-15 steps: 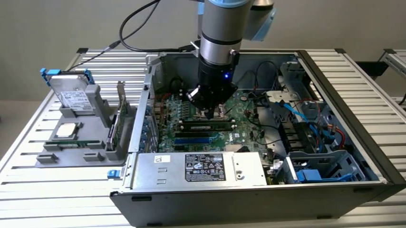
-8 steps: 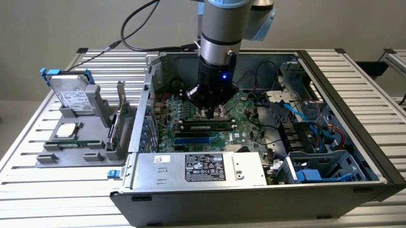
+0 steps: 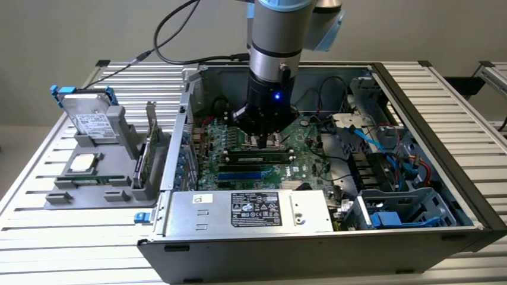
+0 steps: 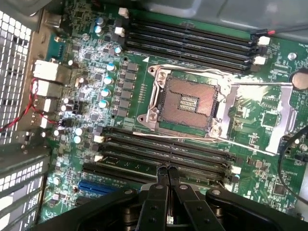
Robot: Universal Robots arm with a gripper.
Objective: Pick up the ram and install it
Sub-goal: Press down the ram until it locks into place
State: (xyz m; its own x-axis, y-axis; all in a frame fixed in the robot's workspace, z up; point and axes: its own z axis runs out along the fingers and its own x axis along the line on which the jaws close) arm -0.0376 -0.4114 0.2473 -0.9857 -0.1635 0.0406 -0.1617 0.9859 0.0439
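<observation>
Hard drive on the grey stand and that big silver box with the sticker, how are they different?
The hard drive stands tilted on the grey stand outside the computer case; the silver box lies flat inside it. The hard drive looks smaller than the silver box. Both are silvery with labels.

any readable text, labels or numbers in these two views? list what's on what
None can be read.
Power supply label: black panel with white print and logos, too small to read.
Small white sticker beside it: unreadable.
Drive label on the outside rack: print blurred.
Motherboard markings: too fine to read.
</observation>
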